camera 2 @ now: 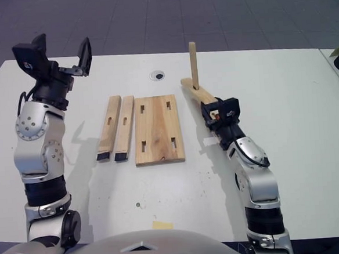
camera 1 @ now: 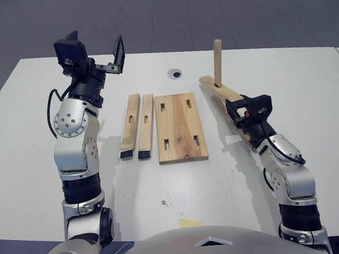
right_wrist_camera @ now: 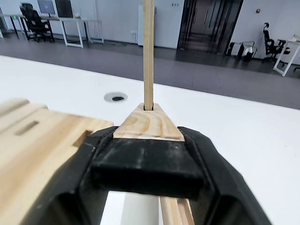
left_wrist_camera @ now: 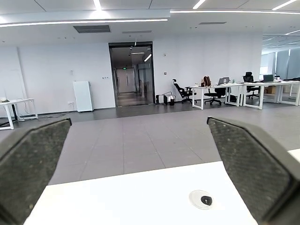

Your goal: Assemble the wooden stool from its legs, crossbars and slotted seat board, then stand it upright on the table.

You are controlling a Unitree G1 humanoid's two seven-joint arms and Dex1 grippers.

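The right hand clamps a pale leg held up above the worktop's right part, with a thin crossbar upright in its slot. The left hand hangs open above the far-left corner. The four-slotted seat board lies flat mid-worktop, with two black-tipped legs just beside it, toward the left edge.

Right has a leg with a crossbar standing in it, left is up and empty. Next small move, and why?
Probably bring the open left gripper to the far end of the leg that the right gripper holds. The right gripper clamps a held leg with the crossbar upright in its slot, so the empty left gripper can take hold of that leg.
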